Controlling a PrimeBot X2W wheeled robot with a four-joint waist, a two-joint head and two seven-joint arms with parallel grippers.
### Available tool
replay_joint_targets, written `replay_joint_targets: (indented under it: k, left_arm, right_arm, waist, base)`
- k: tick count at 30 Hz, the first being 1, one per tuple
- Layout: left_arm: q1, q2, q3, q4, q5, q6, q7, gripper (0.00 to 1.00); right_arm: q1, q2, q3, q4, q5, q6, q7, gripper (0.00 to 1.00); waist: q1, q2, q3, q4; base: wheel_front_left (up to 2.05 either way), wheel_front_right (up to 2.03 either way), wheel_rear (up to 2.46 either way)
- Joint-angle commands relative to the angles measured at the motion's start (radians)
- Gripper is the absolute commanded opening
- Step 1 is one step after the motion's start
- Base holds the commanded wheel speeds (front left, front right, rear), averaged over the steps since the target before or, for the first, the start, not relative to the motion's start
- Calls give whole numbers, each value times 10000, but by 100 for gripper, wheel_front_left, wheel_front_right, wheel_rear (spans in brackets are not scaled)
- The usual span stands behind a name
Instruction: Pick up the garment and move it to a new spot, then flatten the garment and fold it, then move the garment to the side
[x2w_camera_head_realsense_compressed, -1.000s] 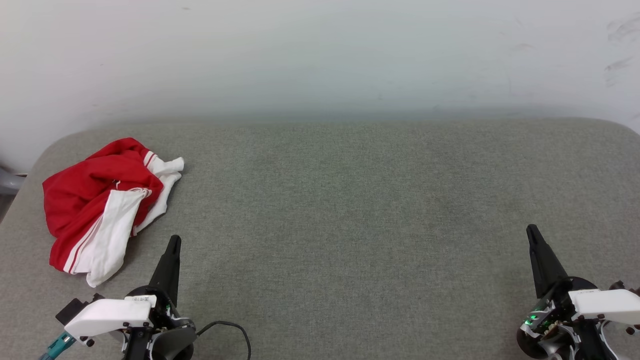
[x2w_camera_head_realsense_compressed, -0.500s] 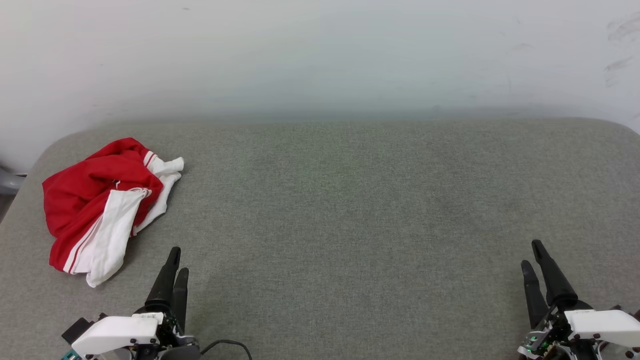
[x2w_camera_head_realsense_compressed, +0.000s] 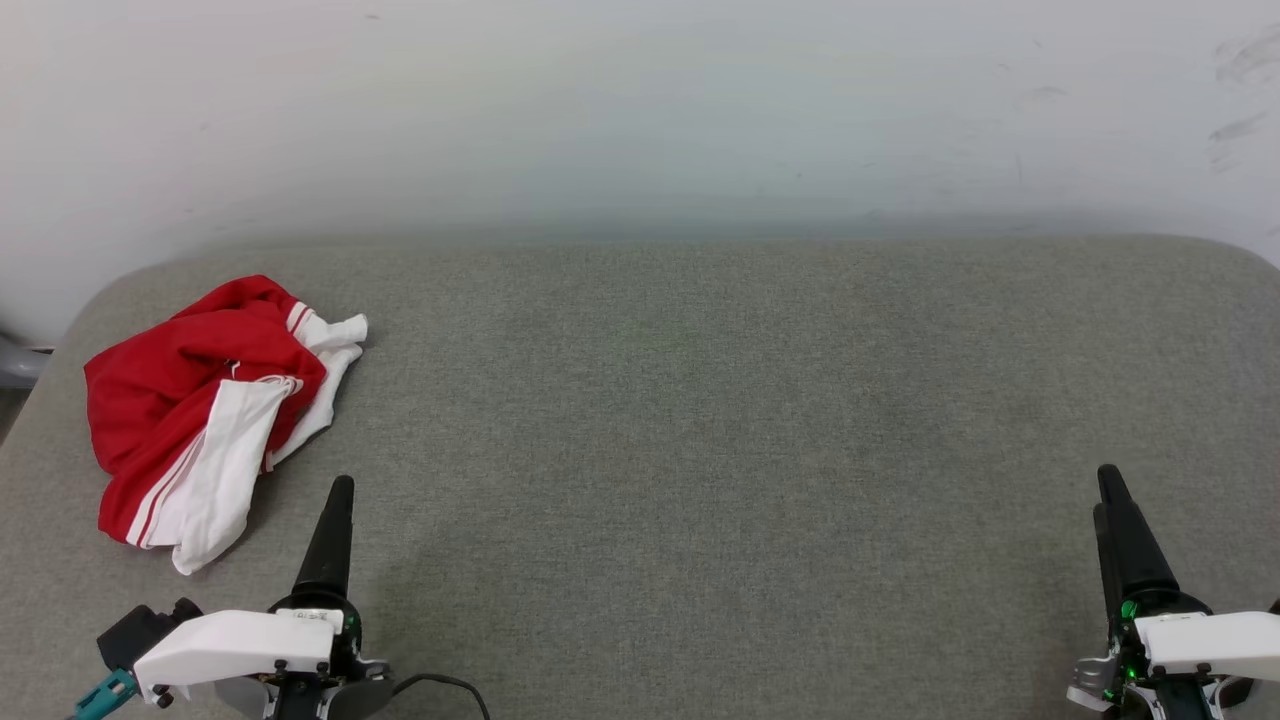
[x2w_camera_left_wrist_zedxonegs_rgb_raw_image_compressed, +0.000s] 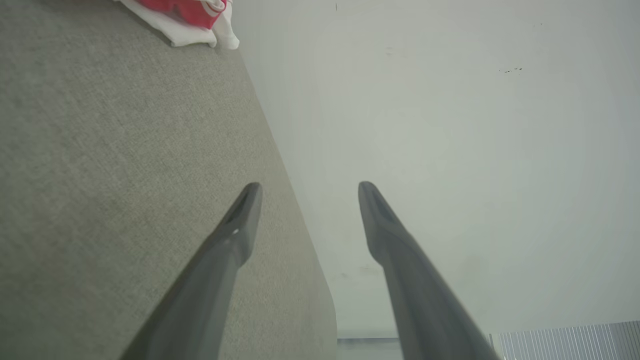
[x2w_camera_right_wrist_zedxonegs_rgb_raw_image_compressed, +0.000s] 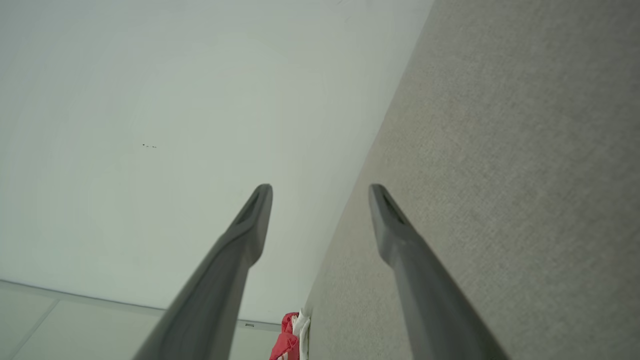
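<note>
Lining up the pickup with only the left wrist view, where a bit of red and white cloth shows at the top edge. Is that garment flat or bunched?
Observer: Bunched; the red and white shirt lies crumpled near the far left corner of the grey padded surface.
Operator: Which side of it is my left gripper?
Observer: The left gripper is to the shirt's right, beside its near end, not touching.
Operator: And the other arm?
Observer: The right gripper is open and empty, at the surface's right side.

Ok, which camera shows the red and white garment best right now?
Head view: the whole crumpled garment lies on the grey surface. Left wrist view catches a corner at its top edge; right wrist view, a scrap at bottom.
</note>
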Motion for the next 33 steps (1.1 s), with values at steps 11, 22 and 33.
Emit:
replay_joint_targets:
  k: [11, 22, 33]
  left_arm:
    - [-190, 20, -348, -751, 2470, 643, -507, 100]
    - [-33, 24, -707, -927, 5129, 1057, -973, 100]
    - [71, 40, -1015, -1014, 6848, 1235, -1324, 100]
  right_arm:
    - [97, -8, 125, -1126, -2861, 0, -509, 100]
    - [448, -8, 559, -1618, -6024, 0, -981, 100]
    - [685, -8, 517, -1471, -7575, 0, -1336, 100]
  waist:
    - [0, 0, 1, 27]
    - [0, 0, 8, 58]
    - [0, 0, 19, 92]
  base:
    - [0, 0, 0]
    - [0, 0, 0]
    - [0, 0, 0]
